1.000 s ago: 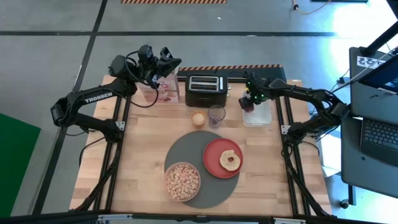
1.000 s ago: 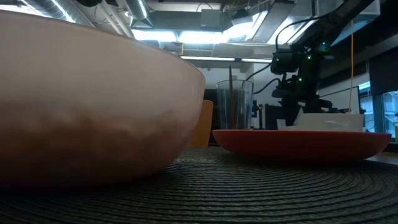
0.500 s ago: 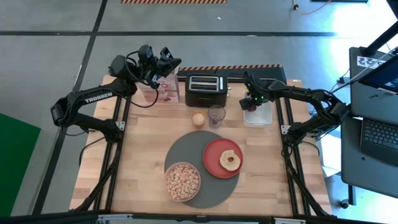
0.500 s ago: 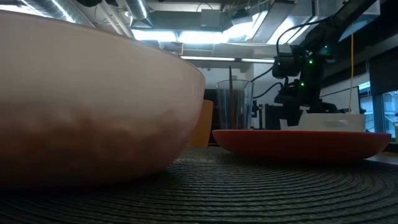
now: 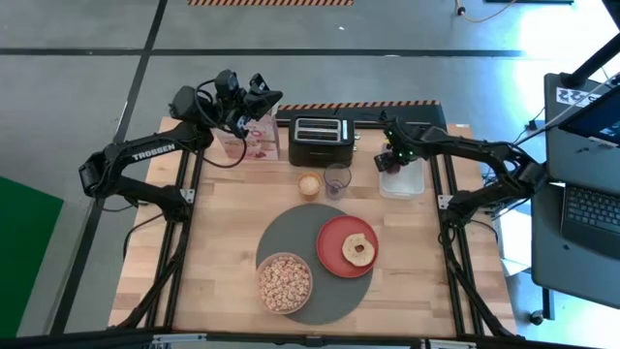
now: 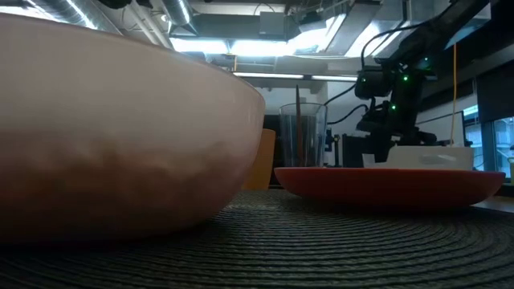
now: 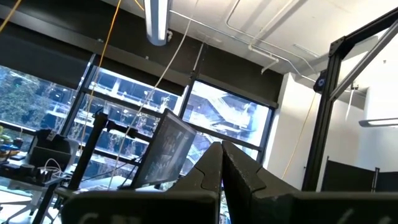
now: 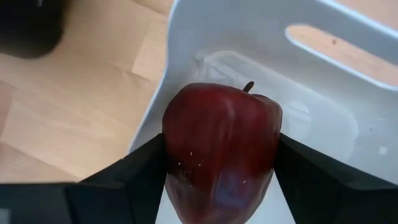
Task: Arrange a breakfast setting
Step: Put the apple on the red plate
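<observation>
Since 1.0 s ago: right gripper (image 5: 390,158) has closed on the fruit in the white bin (image 5: 409,181), as the right wrist view shows; otherwise the table is unchanged.

High view, left to right. Left gripper (image 5: 260,97) is parked at upper left over a pink box (image 5: 254,138); its fingers are pressed together on nothing, per the left wrist view. Toaster (image 5: 319,141) upper centre, with a small cup (image 5: 308,185) and a glass (image 5: 337,179) below it. Mat (image 5: 281,236) at centre, carrying bowl (image 5: 285,283) of cereal (image 5: 284,278) at lower left and plate (image 5: 337,242) with bagel (image 5: 359,250) at right. At upper right, right gripper is clamped on the fruit (image 8: 221,150), still inside the bin.

Progress: mat, bowl, plate and bagel placed. Remaining, by my reading: carry fruit to the setting; lay the spoon, which I cannot pick out for certain.
</observation>
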You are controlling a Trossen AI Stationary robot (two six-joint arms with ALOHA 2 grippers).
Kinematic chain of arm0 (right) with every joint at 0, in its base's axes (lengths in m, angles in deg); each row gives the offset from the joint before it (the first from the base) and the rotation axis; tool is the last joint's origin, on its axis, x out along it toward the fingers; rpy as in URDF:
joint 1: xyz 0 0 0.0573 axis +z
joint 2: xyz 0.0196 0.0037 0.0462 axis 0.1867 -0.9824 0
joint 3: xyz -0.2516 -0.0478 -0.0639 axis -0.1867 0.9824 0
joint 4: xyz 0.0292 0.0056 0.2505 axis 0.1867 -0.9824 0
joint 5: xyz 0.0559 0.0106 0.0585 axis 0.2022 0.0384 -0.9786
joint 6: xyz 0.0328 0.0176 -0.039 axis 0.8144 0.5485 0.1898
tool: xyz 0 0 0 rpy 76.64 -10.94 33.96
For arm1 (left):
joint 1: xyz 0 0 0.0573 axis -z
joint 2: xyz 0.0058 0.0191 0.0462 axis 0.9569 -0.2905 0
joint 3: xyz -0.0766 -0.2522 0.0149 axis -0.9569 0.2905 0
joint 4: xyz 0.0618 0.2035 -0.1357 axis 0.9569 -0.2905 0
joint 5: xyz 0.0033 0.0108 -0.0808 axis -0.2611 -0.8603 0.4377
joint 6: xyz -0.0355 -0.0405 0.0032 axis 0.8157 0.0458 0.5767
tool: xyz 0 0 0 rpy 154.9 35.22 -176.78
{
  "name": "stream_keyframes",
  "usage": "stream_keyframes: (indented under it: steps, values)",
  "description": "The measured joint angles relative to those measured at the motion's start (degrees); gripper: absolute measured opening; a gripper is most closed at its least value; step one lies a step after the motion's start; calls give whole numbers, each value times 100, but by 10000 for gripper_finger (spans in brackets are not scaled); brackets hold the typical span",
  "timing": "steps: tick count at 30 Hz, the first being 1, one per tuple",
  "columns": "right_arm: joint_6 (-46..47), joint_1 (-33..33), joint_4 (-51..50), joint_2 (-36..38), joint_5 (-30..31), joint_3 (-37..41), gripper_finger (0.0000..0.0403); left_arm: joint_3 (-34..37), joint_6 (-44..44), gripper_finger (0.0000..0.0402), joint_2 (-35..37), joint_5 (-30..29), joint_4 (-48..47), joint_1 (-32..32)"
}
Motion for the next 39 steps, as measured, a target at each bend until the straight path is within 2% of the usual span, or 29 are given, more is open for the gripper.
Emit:
stream_keyframes:
  steps: [6, 12, 18, 24, 28, 31, 35, 39]
  values:
    - [2, 0, -280, 437, 59, 1, 259, 0, 0, 0, 0, 0, 0, 0]
    - [-26, 2, -238, 1176, 83, -1, 259, 0, -1, 0, 0, -7, 1, 0]
    - [-788, 210, 640, 2224, -754, -1, 259, 0, -1, 0, 0, -22, 0, 0]
    - [-818, 1358, 1842, 2992, -690, -14, 258, 0, -11, 0, 0, -107, 0, 0]
    - [-842, 2398, 2018, 3063, -324, -10, 258, 0, -13, 0, 0, -194, 0, 4]
    - [-687, 3248, 2615, 3011, -34, 295, 257, 0, -13, 0, 0, -238, 0, 4]
    - [-176, 4408, 4518, 2996, 583, 1241, 257, 0, -35, 0, 0, -389, -2, 63]
    - [176, 5313, 6433, 2976, 1596, 2249, 257, 0, -53, 0, 0, -628, -2, 89]
